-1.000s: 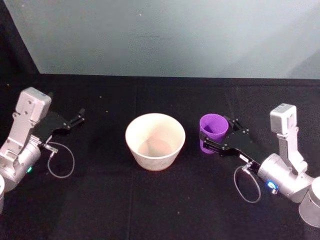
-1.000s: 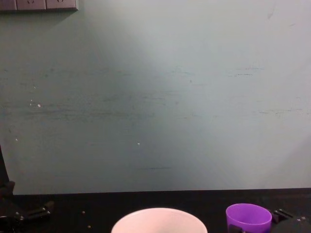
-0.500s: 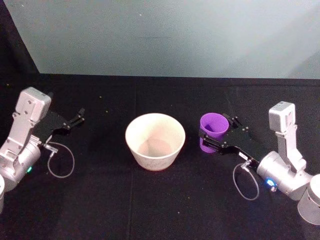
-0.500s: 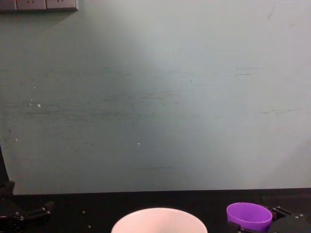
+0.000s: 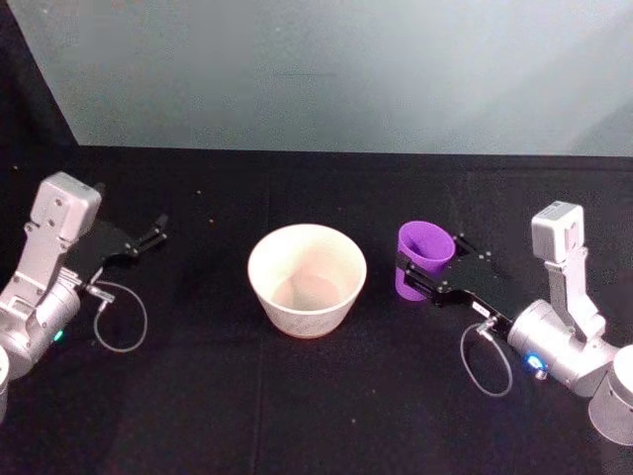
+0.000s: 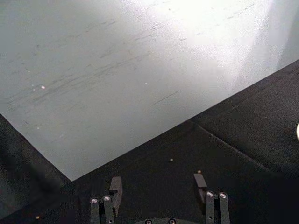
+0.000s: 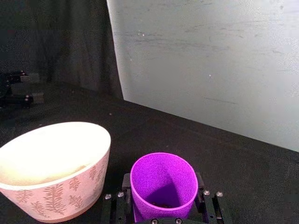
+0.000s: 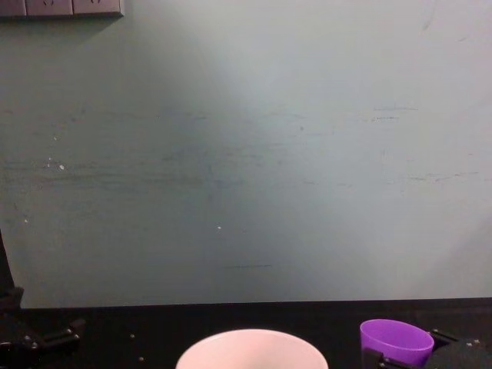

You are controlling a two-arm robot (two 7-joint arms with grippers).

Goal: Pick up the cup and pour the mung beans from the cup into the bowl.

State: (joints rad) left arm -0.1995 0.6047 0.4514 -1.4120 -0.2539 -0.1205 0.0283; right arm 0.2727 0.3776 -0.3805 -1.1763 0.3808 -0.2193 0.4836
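The purple cup (image 5: 425, 257) stands right of the pale bowl (image 5: 289, 315) on the black table and leans slightly. My right gripper (image 5: 427, 275) is closing on the cup's lower body, one finger on each side. In the right wrist view the cup (image 7: 163, 182) sits between the fingers (image 7: 125, 183), with a small dark patch of mung beans (image 7: 163, 204) at its bottom. The bowl (image 7: 56, 196) there has a leaf pattern on its wall. The chest view shows the cup (image 8: 396, 340) beside the bowl's rim (image 8: 252, 344). My left gripper (image 5: 150, 236) rests open at the far left.
A pale green wall closes the table's far side. A few loose specks lie on the black cloth near the left gripper (image 6: 158, 186). Cable loops hang by both wrists. A gap of bare cloth separates the cup from the bowl.
The cup has shifted slightly to the right and tipped a little in the right gripper. The left arm has not moved.
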